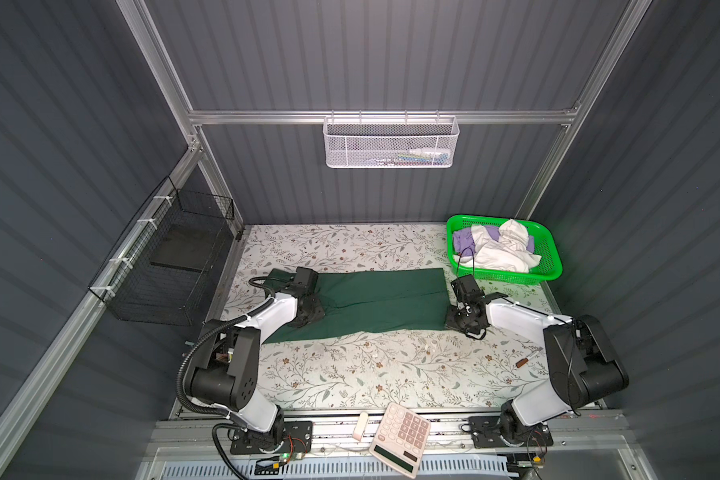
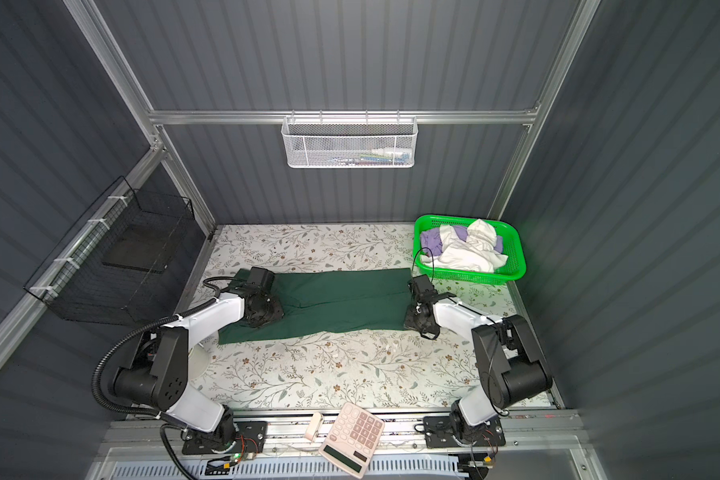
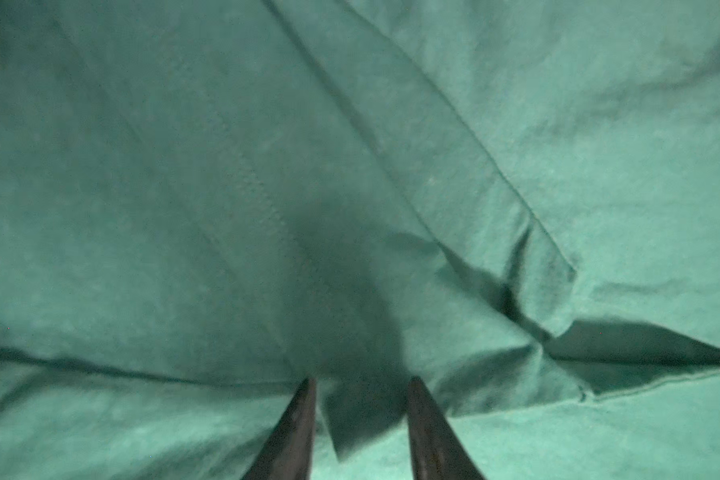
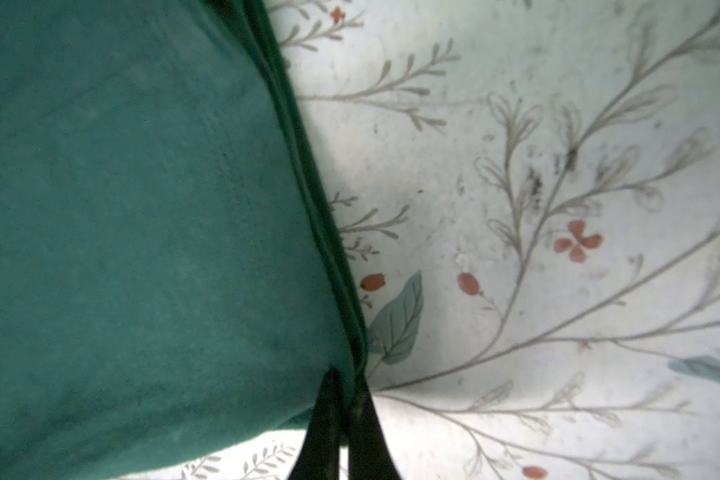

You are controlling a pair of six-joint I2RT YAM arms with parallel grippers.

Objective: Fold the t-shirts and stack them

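A dark green t-shirt [image 1: 383, 299] [image 2: 341, 299] lies as a long folded strip across the middle of the floral table. My left gripper [image 1: 308, 309] [image 3: 360, 384] is down on its left end. Its fingers [image 3: 304, 415] stand apart, with a raised fold of green cloth [image 3: 350, 166] between them. My right gripper [image 1: 460, 318] [image 4: 346, 384] is at the strip's right end, shut on the layered edge of the green t-shirt [image 4: 142, 208]. A crumpled white t-shirt [image 1: 504, 253] and a lavender one [image 1: 464, 241] lie in the bright green basket [image 1: 553, 257].
The green basket stands at the back right corner, close behind my right arm. A pink calculator [image 1: 400, 442] and a small white piece [image 1: 360, 426] rest on the front rail. A brown pen [image 1: 528, 359] lies at the right. A black wire basket [image 1: 167, 257] hangs on the left wall.
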